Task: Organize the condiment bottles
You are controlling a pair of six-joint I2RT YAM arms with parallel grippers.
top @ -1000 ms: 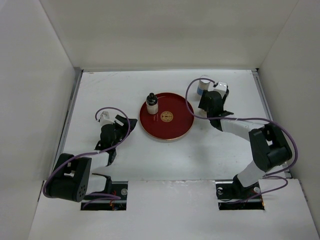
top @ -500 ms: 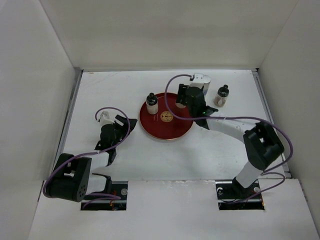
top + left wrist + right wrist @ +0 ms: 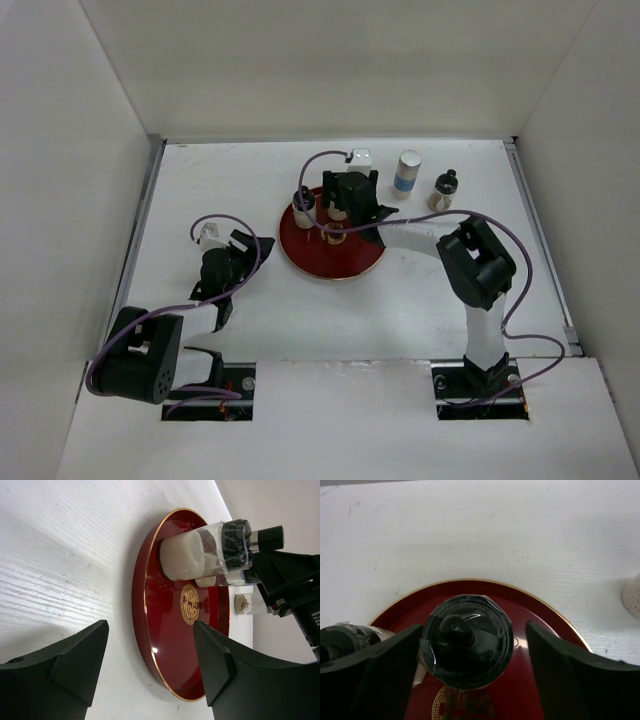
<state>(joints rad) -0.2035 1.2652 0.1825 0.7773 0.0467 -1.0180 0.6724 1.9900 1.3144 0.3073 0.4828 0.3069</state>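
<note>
Left wrist view puts the left hand (image 3: 150, 630) nearest: its two black fingers are spread apart with nothing between them, over the white desk (image 3: 75, 545) and short of the near-left rim of the round red tray with a gold emblem (image 3: 167, 645). On the tray's far-left part a clear glass shaker with a black cap and white grains (image 3: 186, 556) stands upright. Just beside it, toward the tray's middle, a second black-capped glass shaker (image 3: 467, 647) sits between the fingers of the right hand (image 3: 475, 630), which hangs over the tray's far half. One finger meets the cap's edge while a strip of red tray shows before the other, so I cannot tell whether the hand is clamped on it or loose around it. Beyond the tray's far-right rim, on the desk, stand a white cylinder with a blue band (image 3: 408, 172) and, further right, a third black-capped glass shaker (image 3: 444, 190), apart from each other.
</note>
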